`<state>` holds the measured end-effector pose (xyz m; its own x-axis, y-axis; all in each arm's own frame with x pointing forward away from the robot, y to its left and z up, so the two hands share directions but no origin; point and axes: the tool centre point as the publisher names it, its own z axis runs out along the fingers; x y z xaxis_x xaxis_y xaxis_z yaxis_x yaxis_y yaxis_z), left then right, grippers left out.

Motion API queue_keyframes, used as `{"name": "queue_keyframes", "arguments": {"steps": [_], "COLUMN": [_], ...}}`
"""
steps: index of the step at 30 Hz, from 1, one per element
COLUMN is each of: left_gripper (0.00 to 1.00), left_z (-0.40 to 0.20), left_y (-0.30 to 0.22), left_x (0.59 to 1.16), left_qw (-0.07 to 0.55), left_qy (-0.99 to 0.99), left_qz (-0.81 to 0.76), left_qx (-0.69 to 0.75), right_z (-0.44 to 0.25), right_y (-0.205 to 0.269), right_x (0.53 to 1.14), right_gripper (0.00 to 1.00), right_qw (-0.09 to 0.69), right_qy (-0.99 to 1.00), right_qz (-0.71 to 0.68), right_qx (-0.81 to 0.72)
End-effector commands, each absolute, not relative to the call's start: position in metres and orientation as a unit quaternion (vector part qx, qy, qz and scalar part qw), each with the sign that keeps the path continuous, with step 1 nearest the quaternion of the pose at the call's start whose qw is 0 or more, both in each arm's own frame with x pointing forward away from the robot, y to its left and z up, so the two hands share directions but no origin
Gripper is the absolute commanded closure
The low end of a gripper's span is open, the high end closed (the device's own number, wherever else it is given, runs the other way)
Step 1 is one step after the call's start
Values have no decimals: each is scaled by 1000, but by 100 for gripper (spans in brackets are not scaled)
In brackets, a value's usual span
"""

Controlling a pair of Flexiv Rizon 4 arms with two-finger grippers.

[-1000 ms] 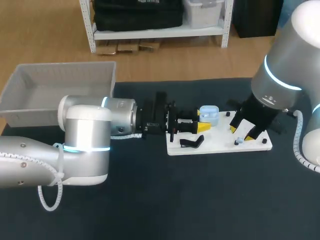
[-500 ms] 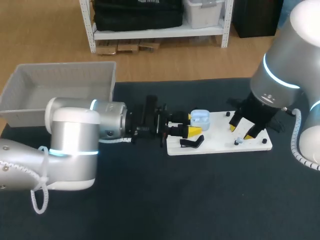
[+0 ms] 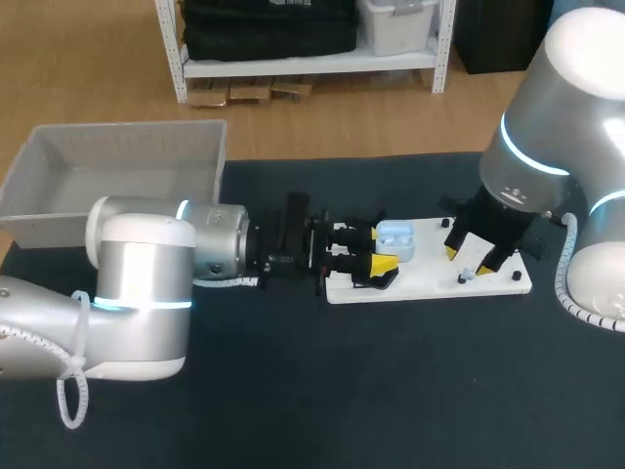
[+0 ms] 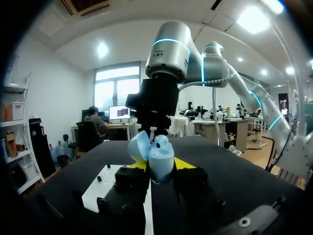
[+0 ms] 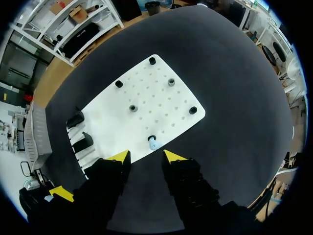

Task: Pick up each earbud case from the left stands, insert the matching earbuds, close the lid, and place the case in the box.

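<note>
A light blue earbud case [image 3: 395, 240] with its lid up is held over the left end of the white board [image 3: 430, 277]; my left gripper [image 3: 375, 262] is shut on it. In the left wrist view the case [image 4: 155, 155] sits between the yellow fingertips [image 4: 184, 163]. My right gripper [image 3: 470, 258] hangs open over the board's right part. In its own view the right gripper [image 5: 146, 157] has nothing between its fingers, and a small light blue earbud [image 5: 153, 144] sits on a peg just ahead of them, at the edge of the board [image 5: 146, 105].
A grey box [image 3: 117, 176] stands at the table's back left. A black stand [image 3: 377, 279] lies on the board under the left gripper, and two black stands [image 5: 78, 131] show at the board's end in the right wrist view. Several black pegs [image 5: 132, 107] dot the board.
My left gripper has drawn back to the left with the case in it. The right arm has shifted a little left over the board, its fingers a touch wider.
</note>
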<state>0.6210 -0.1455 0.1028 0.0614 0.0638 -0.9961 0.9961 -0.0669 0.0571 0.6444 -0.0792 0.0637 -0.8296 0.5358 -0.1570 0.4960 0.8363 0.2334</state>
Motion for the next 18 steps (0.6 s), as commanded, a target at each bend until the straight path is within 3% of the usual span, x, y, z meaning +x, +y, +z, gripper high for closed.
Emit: {"name": "queue_keyframes", "arguments": {"steps": [1,18], "left_gripper": [100,100], "left_z": [101,101], "left_y": [-146,-146], "left_x": [619,619], "left_qw": [484,484], "left_qy": [485,485], "left_qz": [-484,-484], "left_qx": [545,545], "right_z": [60,47], "right_y": [-81,-85], "right_x": [646,643], "right_gripper": [60,60], "right_qw": [110,119], "right_qy": [952,956], "right_qz": [91,85], "right_qx": [269,254]}}
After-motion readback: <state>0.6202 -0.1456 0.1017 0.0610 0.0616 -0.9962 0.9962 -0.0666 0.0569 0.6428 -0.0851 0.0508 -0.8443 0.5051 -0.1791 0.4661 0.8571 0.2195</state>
